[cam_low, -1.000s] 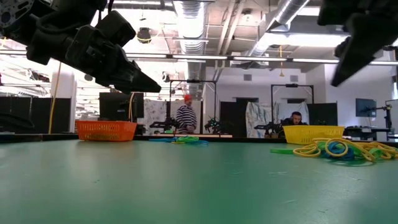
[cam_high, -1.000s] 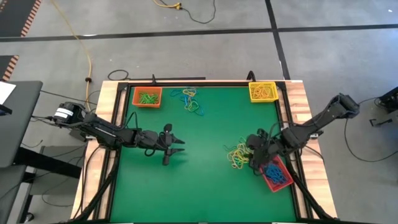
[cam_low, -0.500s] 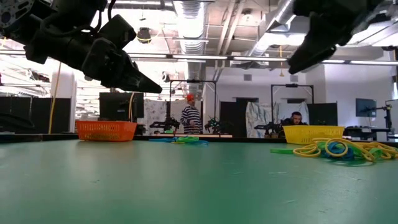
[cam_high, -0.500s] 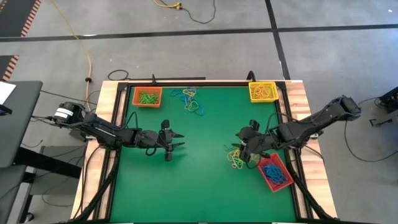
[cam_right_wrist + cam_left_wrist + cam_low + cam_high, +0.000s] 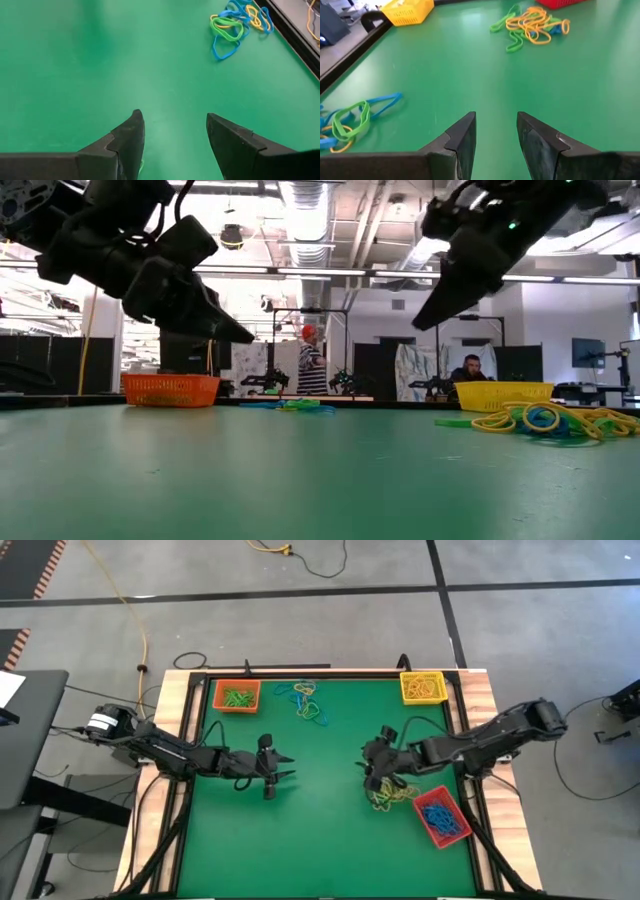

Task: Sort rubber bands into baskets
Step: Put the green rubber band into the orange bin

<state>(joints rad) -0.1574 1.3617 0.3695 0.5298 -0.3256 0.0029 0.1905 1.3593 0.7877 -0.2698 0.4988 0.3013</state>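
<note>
Red basket (image 5: 440,820): sitting near, holding blue bands.
Right claw (image 5: 372,764): hovering, fingers apart, empty, beside loose bands (image 5: 388,796).
Left claw (image 5: 283,767): hanging mid-surface, fingers apart, empty.
Orange basket (image 5: 236,695), yellow basket (image 5: 422,687): sitting far.

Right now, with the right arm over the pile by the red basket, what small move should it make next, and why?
Probably keep the right pincer open and move it further left and toward the far side, away from the mixed pile of rubber bands just beside it. Its jaws stand open and empty above the green mat, the pile lies unsorted next to the red basket, and the left pincer waits open at mid-table.
</note>
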